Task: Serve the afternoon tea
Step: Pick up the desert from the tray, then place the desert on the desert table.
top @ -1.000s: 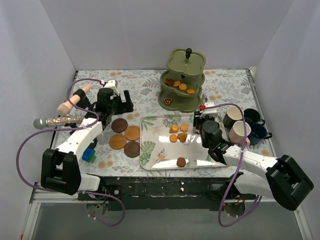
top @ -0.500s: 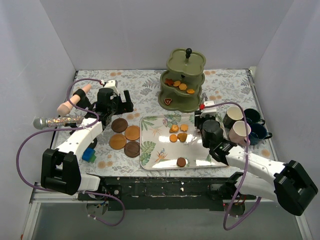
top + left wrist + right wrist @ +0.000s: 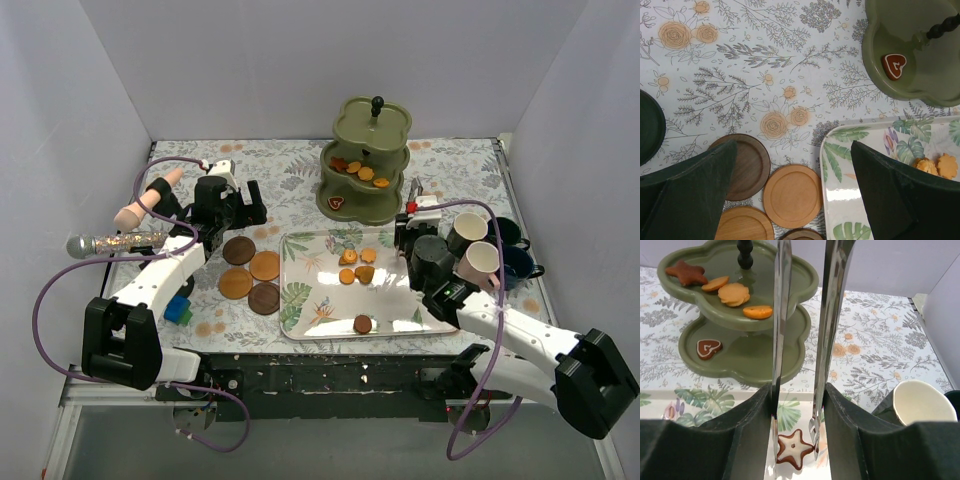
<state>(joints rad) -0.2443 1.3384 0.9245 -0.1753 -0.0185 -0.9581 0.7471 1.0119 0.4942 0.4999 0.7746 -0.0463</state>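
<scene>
Star biscuit [image 3: 790,449] between 2 tongs [image 3: 832,315] tips; right jaws gripping tongs; left jaws wide over coasters [image 3: 792,196].

Tongs [image 3: 832,315]: polished metal, mirror-bright. Three-tier stand [image 3: 755,352]: olive, smooth, low satin sheen; plastic or coated metal, can't tell. Knob [image 3: 744,250]: black, glossy. Tray [image 3: 840,200]: glossy, leaf print, strong glare. Coasters [image 3: 792,195]: wood look, smooth, matt, light and dark tones. Tablecloth [image 3: 740,65]: floral print, matt, flat. Star biscuit [image 3: 791,448]: brown, matt, white icing outline. Mug [image 3: 922,402]: cream inside, smooth, soft shine. Microphone [image 3: 120,241]: glittery handle.
</scene>
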